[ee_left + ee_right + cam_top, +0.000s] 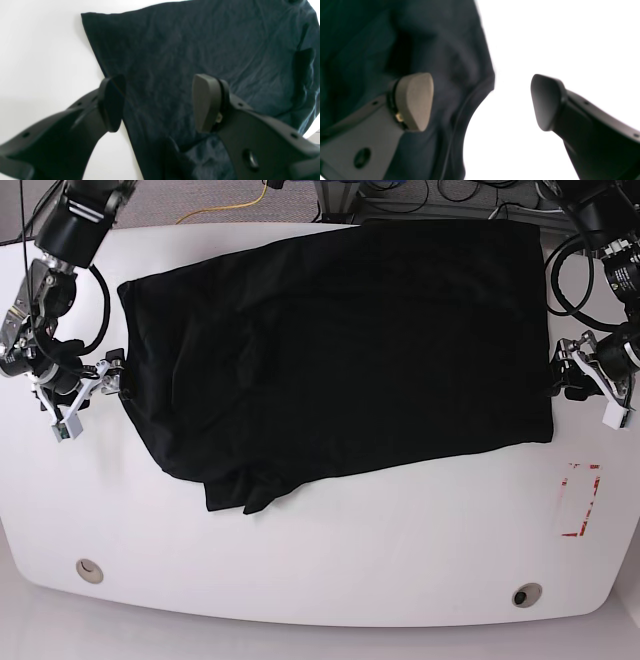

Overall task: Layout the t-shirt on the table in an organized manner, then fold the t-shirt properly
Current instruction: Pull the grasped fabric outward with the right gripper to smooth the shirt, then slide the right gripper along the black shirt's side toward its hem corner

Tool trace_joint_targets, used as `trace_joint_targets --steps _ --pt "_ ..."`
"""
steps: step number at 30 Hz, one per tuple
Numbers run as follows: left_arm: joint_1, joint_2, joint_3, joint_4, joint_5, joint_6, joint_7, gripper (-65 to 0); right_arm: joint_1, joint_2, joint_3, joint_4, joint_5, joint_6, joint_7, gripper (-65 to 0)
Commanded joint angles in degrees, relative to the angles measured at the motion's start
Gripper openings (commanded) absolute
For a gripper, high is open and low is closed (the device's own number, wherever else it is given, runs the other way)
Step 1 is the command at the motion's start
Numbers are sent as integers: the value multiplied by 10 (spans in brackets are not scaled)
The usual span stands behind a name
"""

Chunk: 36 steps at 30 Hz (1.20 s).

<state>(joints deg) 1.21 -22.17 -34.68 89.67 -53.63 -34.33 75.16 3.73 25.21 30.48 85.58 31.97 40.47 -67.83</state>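
Note:
The black t-shirt lies spread over the back half of the white table, with a bunched, folded corner at its front left. My left gripper is at the shirt's right edge. In the left wrist view it stands open astride that edge of the t-shirt, one finger at the hem line, the other over cloth. My right gripper is at the shirt's left edge. In the right wrist view it is open, one pad over the t-shirt, the other over bare table.
A small red tape rectangle marks the table at front right. Two round metal grommets sit near the front edge. Cables, one of them yellow, lie on the floor behind the table.

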Motion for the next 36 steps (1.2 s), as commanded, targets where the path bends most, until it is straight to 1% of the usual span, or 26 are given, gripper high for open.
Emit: trace_joint_targets --steps 1,5,6,7,8,9,11,12,13,14,16,22,26,27,29,31,33,35,36 --pt "-1 -11 -3 9 -9 -1 -11 -256 -32 2 2 106 42 -5 -3 -67" --pt "0 -11 -3 9 -9 -1 -11 -256 -87 -16 2 178 64 -5 -3 -70" --pt "1 -11 -3 9 -9 -1 -11 -256 -97 -19 2 189 67 -5 -3 -75" --pt "1 -11 -3 9 -9 -1 -11 -256 -110 -22 1 199 71 -5 -3 -94" --pt "1 -11 -3 8 -9 -1 -11 -256 -122 -28 0 204 75 -5 -3 -128" --pt "1 -11 -3 7 -9 -1 -11 -256 -126 -32 -1 205 77 -5 -3 -146" --pt "1 -11 -3 7 -9 -1 -11 -256 -143 -42 -2 205 86 -5 -3 -247" --pt "1 -11 -3 8 -9 -1 -11 -256 -148 -44 -2 205 89 -5 -3 -277" --pt "1 -11 -3 8 -9 -1 -11 -256 -156 -48 -3 205 90 -5 -3 -333" --pt "1 -11 -3 8 -9 -1 -11 -256 -160 -50 -3 205 90 -5 -3 -357" --pt "1 -11 -3 7 -9 -1 -11 -256 -170 -50 -4 203 89 -5 -3 -363" --pt "1 -11 -3 5 -9 -1 -11 -256 -180 -50 -4 180 88 -5 -2 -273" --pt "1 -11 -3 5 -9 -1 -11 -256 -176 -50 -4 142 88 -5 0 -282" --pt "1 -11 -3 5 -9 -1 -11 -256 -175 -49 -4 129 88 -5 7 -301" --pt "1 -11 -3 5 -9 -1 -11 -256 -175 -47 -5 98 88 -5 34 -363" --pt "1 -11 -3 5 -9 -1 -11 -256 -175 -46 -11 62 87 -5 63 -439" --pt "1 -11 -3 5 -9 -1 -11 -256 -175 -42 -26 27 80 -5 82 -488" --pt "1 -11 -3 5 -9 -1 -11 -256 -176 -32 -36 11 71 -5 99 -518" --pt "1 -11 -3 5 -9 -1 -10 -256 -179 -30 -39 10 68 -5 109 -523"
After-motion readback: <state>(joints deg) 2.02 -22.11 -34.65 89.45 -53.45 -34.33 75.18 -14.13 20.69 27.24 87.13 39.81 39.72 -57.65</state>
